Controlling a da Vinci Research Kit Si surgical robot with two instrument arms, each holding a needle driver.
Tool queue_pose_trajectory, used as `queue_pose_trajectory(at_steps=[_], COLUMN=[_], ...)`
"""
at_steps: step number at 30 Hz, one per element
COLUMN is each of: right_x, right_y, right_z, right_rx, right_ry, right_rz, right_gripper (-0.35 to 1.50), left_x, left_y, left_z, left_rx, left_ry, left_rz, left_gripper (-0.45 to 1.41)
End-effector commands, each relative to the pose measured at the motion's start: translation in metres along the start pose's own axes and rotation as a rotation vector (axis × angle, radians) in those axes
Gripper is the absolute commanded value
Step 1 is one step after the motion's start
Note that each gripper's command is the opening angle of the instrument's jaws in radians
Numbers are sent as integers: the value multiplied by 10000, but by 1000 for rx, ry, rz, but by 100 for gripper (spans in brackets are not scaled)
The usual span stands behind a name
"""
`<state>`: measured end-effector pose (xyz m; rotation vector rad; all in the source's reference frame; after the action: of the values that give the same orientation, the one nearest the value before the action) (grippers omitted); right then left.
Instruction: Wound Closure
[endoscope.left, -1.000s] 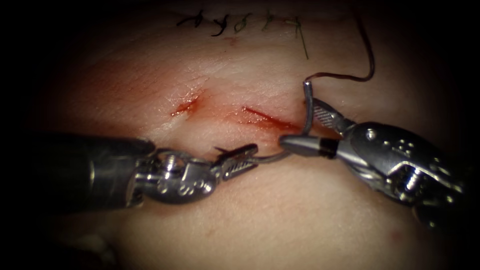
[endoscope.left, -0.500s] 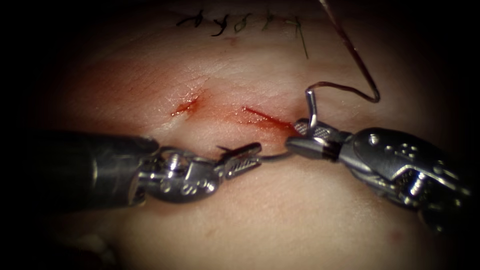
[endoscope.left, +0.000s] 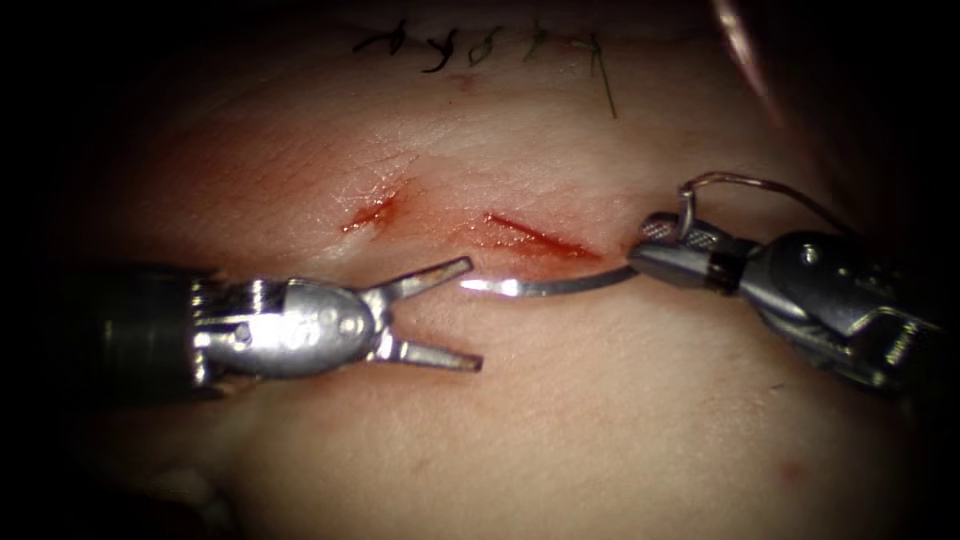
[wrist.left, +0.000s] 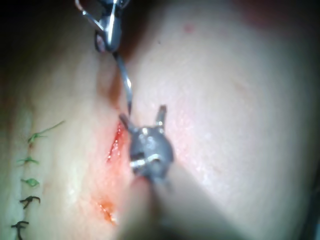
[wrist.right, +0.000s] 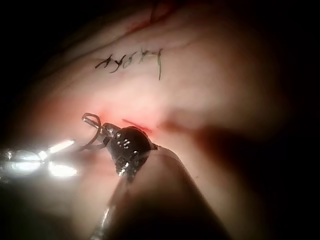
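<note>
The left end effector (endoscope.left: 470, 315) lies over the tissue (endoscope.left: 560, 430) below the cut (endoscope.left: 530, 237), its jaws spread wide and holding nothing; half a second ago they were clamped on the needle's point end, so it has let go. In the left wrist view the same tool (wrist.left: 145, 117) shows its two prongs apart, with the needle (wrist.left: 125, 85) running away from it toward the other tool.

Just right of those parted jaws is the needle (endoscope.left: 560, 286), lying free above the tissue (not in it, as far as I can see), its bright tip pointing left and its curve sweeping right, just under the right part of the cut. Red fluid (endoscope.left: 375, 212) stains the skin around the cut.

The right end effector (endoscope.left: 655, 245) is clenched on the needle near its tail end, and has drawn back to the right since before. The thread (endoscope.left: 740, 183) loops off above the jaws. Old stitches (endoscope.left: 480, 42) sit along the far edge.
</note>
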<state>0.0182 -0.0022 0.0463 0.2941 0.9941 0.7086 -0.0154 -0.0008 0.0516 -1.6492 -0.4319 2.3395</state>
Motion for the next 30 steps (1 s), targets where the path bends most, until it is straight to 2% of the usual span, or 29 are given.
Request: queue_pose_trajectory(at_steps=[1, 3, 10, 15, 20, 24, 30], right_x=[-5, -3, 1, 3, 6, 8, 13], right_y=[2, 3, -1, -7, -12, -15, -16], right_z=[9, 12, 25, 33, 36, 41, 49], right_rx=[31, 90, 185, 255, 303, 311, 330], right_ry=[-1, 11, 12, 1, 16, 2, -12], right_rz=[-20, -83, -214, -308, -379, -465, -595], right_gripper=[-35, -35, -35, -35, -35, -35, -35], left_x=[-2, 5, 21, 29, 29, 26, 22], left_y=[-1, -9, -24, -27, -28, -25, -21], left_z=[2, -6, -6, 6, 18, 28, 33], left_rx=[-36, -109, -169, -180, -194, -208, -229], left_ry=[4, 8, -46, -105, -161, -216, -243], left_rz=[-63, -197, -327, -351, -359, -362, -362], left_gripper=[74, 84, 96, 100, 94, 93, 84])
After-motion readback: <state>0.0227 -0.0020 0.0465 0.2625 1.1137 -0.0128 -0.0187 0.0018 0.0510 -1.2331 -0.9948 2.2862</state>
